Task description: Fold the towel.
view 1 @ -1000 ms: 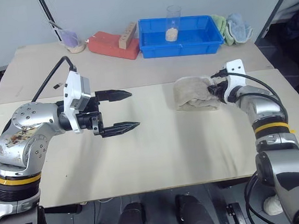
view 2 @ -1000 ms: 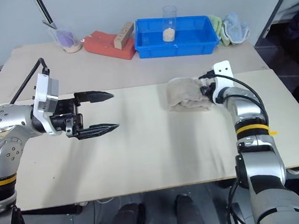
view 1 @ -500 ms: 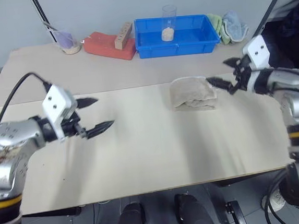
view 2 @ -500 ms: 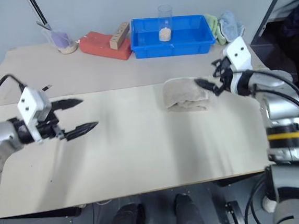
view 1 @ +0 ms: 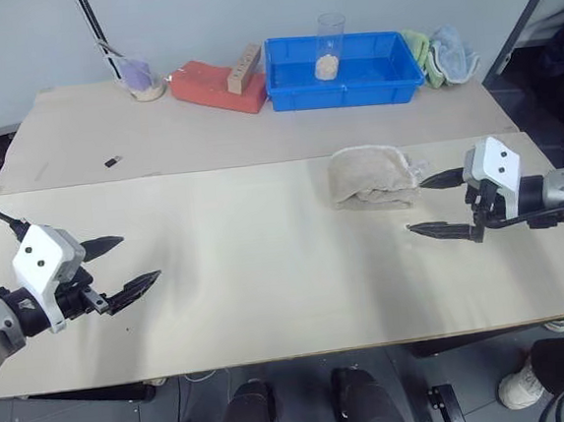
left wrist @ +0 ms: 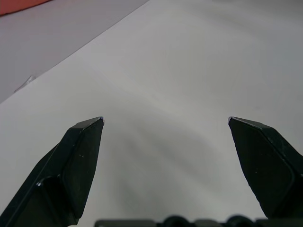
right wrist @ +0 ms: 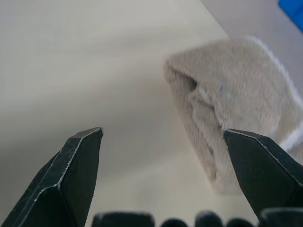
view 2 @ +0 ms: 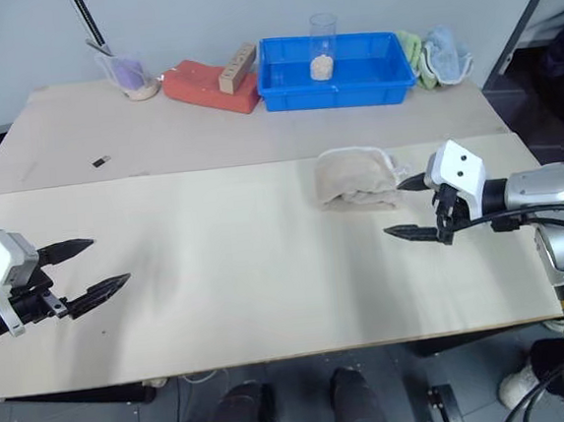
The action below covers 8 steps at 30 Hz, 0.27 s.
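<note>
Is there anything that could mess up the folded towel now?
Maybe two things. The right claw is open beside the folded beige terry towel, so a stray swing might snag its white edging and pull a fold loose. The towel is also a puffy, loose bundle with a corner sticking out, so it could slowly flop open. The left claw is far off and looks harmless.

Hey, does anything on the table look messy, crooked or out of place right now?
Nothing stands out much. The towel lies folded in a slightly lumpy bundle on the table, its white edging sticking out toward the open right pincer, which is clear of it. The open left pincer holds nothing.
</note>
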Tool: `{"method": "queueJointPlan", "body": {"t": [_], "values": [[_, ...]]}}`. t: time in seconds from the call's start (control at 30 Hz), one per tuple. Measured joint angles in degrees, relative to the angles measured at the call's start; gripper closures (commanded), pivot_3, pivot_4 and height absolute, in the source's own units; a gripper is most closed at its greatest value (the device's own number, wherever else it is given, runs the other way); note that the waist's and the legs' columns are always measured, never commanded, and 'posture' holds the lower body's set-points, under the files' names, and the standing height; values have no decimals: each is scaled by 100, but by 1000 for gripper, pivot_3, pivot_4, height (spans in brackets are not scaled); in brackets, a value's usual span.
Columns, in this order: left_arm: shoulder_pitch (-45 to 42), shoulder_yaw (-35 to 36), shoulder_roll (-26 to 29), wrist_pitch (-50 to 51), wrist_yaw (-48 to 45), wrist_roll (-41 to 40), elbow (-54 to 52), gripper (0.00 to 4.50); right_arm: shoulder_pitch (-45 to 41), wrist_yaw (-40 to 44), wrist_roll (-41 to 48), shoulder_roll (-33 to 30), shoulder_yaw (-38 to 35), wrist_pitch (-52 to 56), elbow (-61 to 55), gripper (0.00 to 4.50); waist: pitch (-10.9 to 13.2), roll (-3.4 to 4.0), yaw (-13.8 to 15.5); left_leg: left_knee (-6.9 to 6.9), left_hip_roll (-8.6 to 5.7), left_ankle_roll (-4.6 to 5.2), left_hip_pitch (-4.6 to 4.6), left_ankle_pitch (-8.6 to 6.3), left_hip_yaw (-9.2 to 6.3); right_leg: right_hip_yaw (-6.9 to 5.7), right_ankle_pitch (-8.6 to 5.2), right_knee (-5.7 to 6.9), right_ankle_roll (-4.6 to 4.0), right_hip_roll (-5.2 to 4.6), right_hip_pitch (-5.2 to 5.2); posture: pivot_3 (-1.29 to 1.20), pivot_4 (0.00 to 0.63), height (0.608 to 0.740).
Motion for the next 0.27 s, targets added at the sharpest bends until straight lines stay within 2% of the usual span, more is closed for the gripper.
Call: {"method": "queueJointPlan", "body": {"t": [0.27], "values": [[-23, 36, 9, -130, -12, 11, 98, 0, 13, -17, -74, -15, -78, -200, 170, 31, 0, 0, -13, -1, 3, 0, 0, 0, 1, 0, 0, 0, 0, 1, -1, 0, 150, 740]]}}
